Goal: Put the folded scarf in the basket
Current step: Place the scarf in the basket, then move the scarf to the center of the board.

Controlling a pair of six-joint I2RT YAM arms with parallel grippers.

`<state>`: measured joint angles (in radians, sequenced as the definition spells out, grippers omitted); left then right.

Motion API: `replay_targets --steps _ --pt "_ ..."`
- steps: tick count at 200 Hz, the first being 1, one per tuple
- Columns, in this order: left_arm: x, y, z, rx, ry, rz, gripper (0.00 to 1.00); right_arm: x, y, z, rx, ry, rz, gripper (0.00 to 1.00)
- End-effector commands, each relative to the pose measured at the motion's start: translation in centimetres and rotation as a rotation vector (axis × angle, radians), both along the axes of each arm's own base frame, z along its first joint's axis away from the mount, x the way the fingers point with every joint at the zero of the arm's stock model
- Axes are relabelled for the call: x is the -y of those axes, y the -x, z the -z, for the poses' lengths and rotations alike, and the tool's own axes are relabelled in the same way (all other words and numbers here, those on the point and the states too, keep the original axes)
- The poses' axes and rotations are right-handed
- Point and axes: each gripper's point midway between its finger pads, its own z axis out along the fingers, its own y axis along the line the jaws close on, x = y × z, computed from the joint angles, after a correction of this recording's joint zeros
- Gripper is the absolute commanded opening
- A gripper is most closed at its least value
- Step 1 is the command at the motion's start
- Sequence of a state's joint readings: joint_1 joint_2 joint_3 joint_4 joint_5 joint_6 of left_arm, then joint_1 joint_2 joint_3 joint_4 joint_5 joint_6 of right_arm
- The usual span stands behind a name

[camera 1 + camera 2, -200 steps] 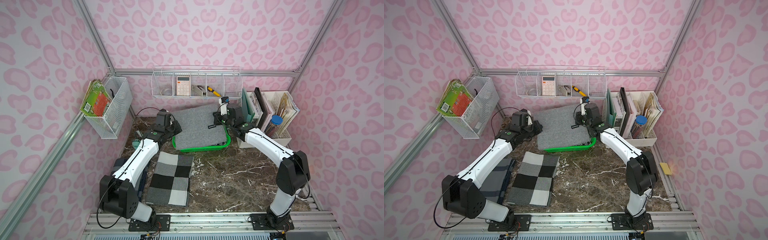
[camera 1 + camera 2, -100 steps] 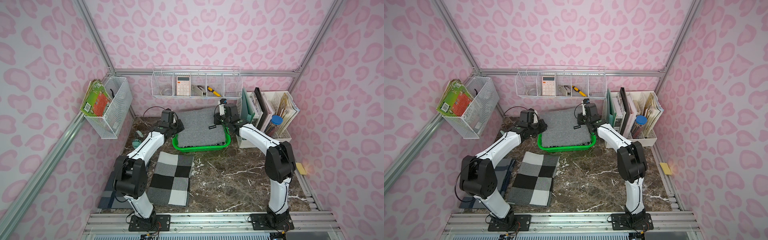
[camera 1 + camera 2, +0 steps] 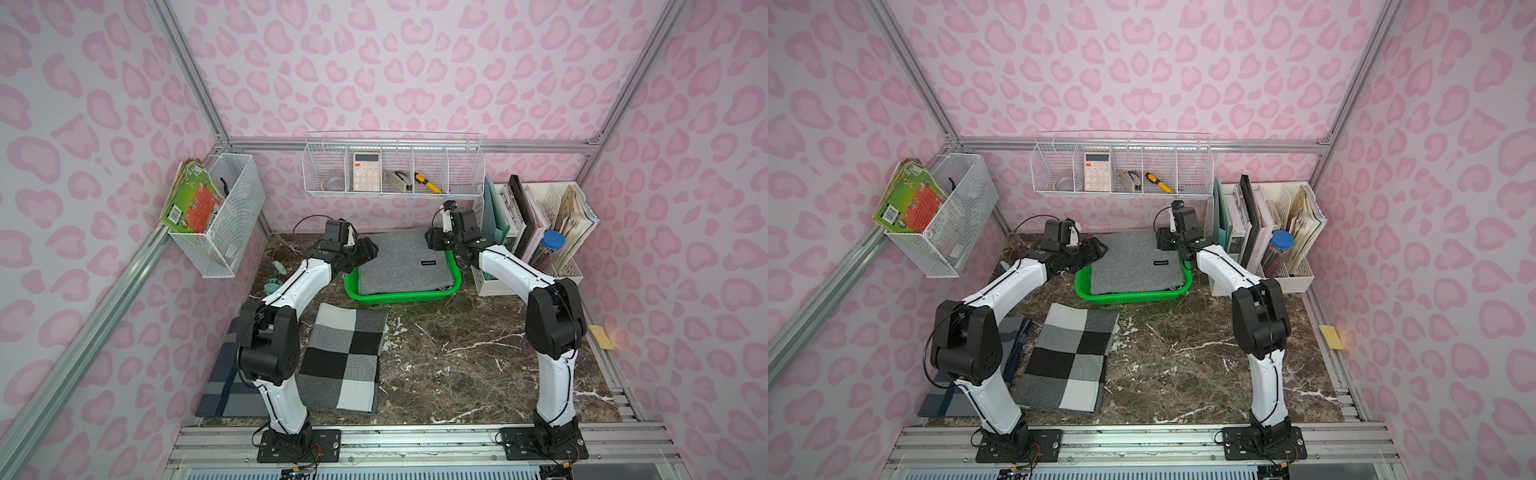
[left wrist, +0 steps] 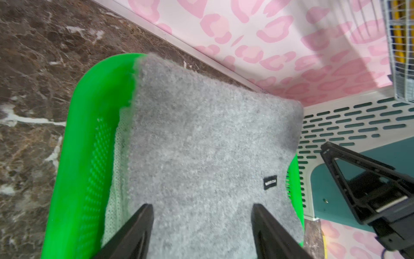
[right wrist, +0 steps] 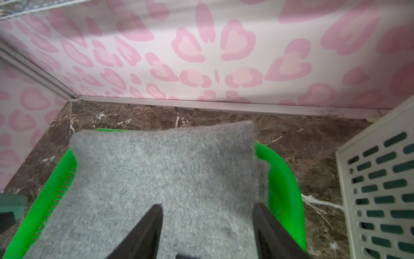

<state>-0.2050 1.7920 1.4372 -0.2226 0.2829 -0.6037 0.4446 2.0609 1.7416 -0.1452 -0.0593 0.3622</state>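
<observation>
Support surface: a dark brown marble-patterned tabletop [image 3: 449,357], white-veined, seen in both top views.

Resting directly on it:
- Green basket [image 3: 399,296] at the rear centre, beneath and just ahead of the fingers [image 4: 134,233] of both arms, with bare marble showing round it in both wrist views.
- Black, white and grey checked cloth [image 3: 345,357], flat, well behind the fingers toward the arm bases.
- Dark blue-grey folded cloth [image 3: 220,386], touching the checked cloth's outer side, partly hidden by the left arm.
- White file organizer [image 3: 540,266], just outside the right arm's fingers, beside the basket.
</observation>
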Motion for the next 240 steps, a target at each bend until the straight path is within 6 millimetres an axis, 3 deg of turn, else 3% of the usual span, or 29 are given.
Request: replay_targets --steps 1,28,56,60,84,104,122,140,157,195,240 --pt "0.6 1.1 -3.4 0.039 0.06 0.022 0.74 -0.6 0.9 -2.4 0.042 -0.016 -0.021 0.67" --pt "0.9 3.7 -5.3 0.046 0.119 0.047 0.73 -1.1 4.4 -4.0 0.052 -0.023 -0.038 0.66" --pt "0.9 7.9 -4.8 0.015 0.139 0.041 0.73 -2.0 9.8 -4.8 0.075 -0.086 -0.075 0.64" --pt "0.9 8.6 -4.6 0.007 0.138 0.037 0.73 -1.9 10.8 -3.8 0.063 -0.075 -0.072 0.64" --pt "1.2 13.0 -3.2 -0.032 0.11 0.06 0.72 -2.7 15.5 -3.2 0.054 -0.11 -0.106 0.65" --pt "0.9 16.6 -1.8 -0.069 0.06 0.051 0.72 -3.8 19.1 -1.3 -0.006 -0.152 -0.114 0.64" --pt "0.5 19.7 0.0 -0.103 0.035 0.048 0.72 -5.8 22.8 0.8 -0.055 -0.209 -0.138 0.64" --pt "-1.3 22.4 2.5 -0.174 -0.012 -0.005 0.72 -7.6 26.1 3.7 -0.123 -0.238 -0.133 0.64" --pt "-3.0 24.5 4.7 -0.236 -0.053 -0.057 0.72 -8.6 27.9 6.3 -0.181 -0.241 -0.099 0.64" --pt "-4.8 28.0 8.0 -0.314 -0.044 -0.129 0.72 -11.8 30.3 10.4 -0.232 -0.095 -0.118 0.64" --pt "-7.0 29.4 8.9 -0.32 -0.074 -0.236 0.72 -14.3 31.0 13.4 -0.308 -0.116 -0.167 0.62"
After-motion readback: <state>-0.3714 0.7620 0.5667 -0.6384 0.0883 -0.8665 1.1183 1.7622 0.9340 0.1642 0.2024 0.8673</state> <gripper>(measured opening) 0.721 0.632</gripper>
